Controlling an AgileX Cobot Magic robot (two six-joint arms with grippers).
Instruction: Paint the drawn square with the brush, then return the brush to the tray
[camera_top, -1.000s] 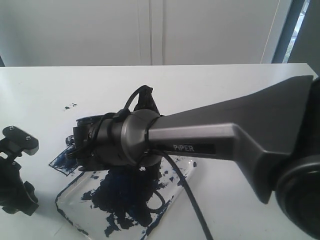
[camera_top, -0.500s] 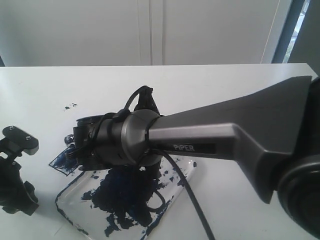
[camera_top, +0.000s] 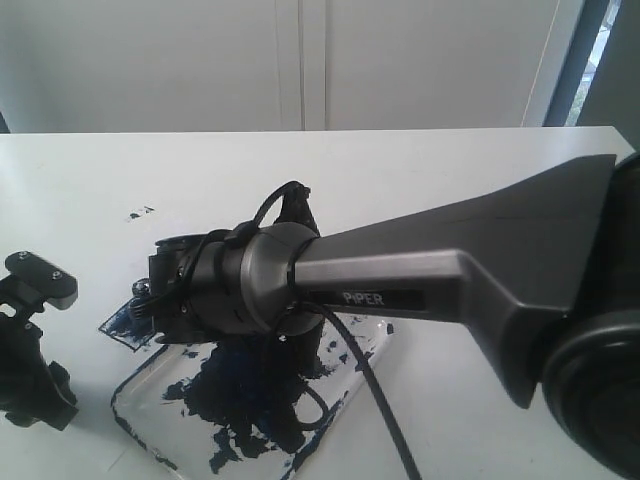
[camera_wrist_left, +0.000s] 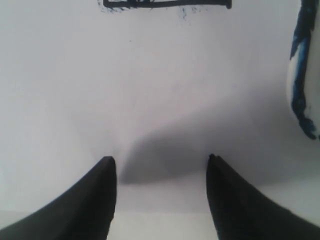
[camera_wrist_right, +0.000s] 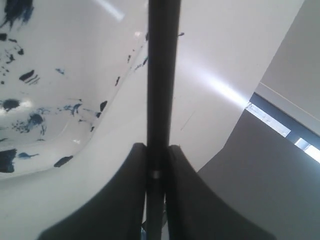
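1. Streaks of blue are seen in the drawn square (camera_top: 124, 326), just beside the tray (camera_top: 135, 405); the right arm (camera_top: 400, 285) is stretched over the tray.
2. Spread and empty, the left gripper (camera_wrist_left: 160, 165) is held near the tray.
3. Clamped by its shaft in the right gripper (camera_wrist_right: 156, 150), the brush (camera_wrist_right: 162, 75) is seen beside the tray's rim. It is judged light, stiff and thin, so a firm pinch on the shaft is favoured.

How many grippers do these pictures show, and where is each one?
2. The left gripper hangs open above the white surface, near the drawn square. The right gripper, shut on the brush, is by the tray edge. None seems hidden.
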